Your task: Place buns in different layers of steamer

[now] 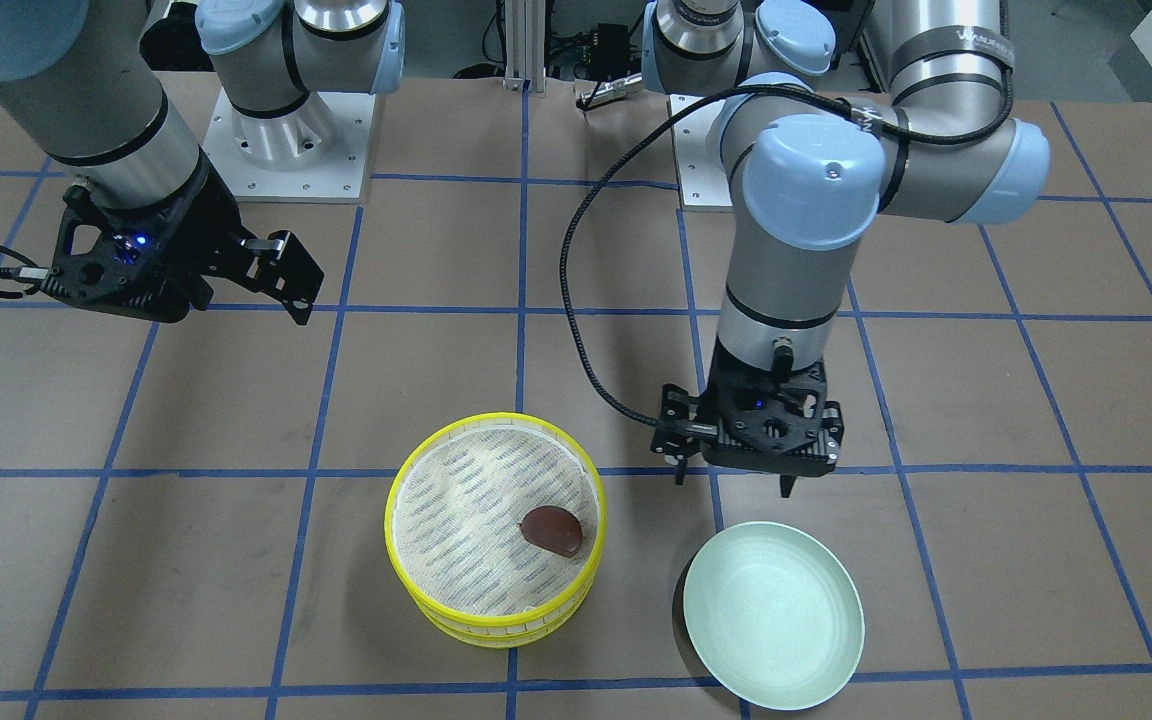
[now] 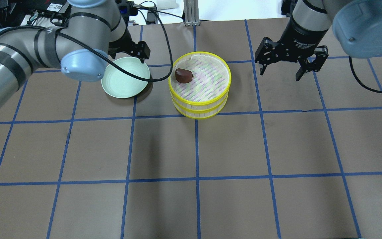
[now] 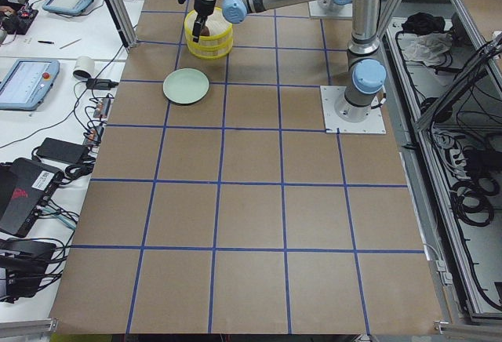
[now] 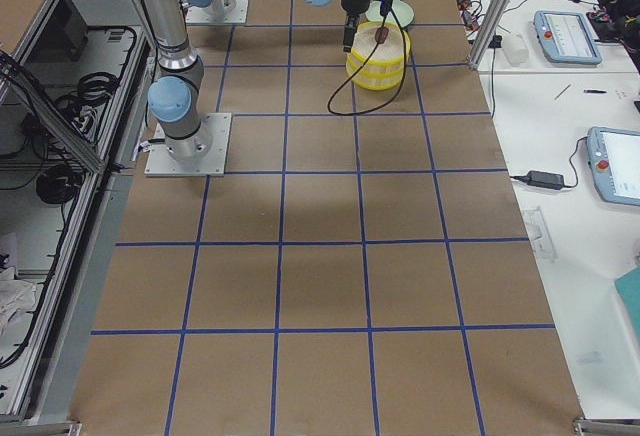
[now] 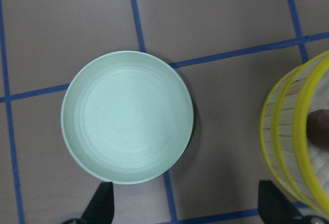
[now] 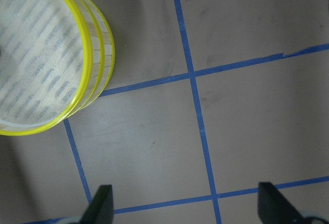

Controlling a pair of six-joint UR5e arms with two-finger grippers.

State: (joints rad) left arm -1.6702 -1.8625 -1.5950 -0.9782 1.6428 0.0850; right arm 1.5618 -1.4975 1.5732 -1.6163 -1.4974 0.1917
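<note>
Brown-papered desk (image 2: pixel 211 149) holds the stacked steamer (image 2: pixel 199 109) at upper centre of the overhead view, dark bun (image 2: pixel 183 75) on its top mesh, no cream bun in sight; left pincer (image 1: pixel 733 484) by the plate (image 2: pixel 124 81) and right pincer (image 2: pixel 280 74) both gape empty, so placing seems done, retreat next.

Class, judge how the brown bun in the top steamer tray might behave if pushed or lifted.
The brown bun looks small, so probably light. Its rounded top might slip when pinched. Its half-round shape likely sits flat rather than rolling.
</note>
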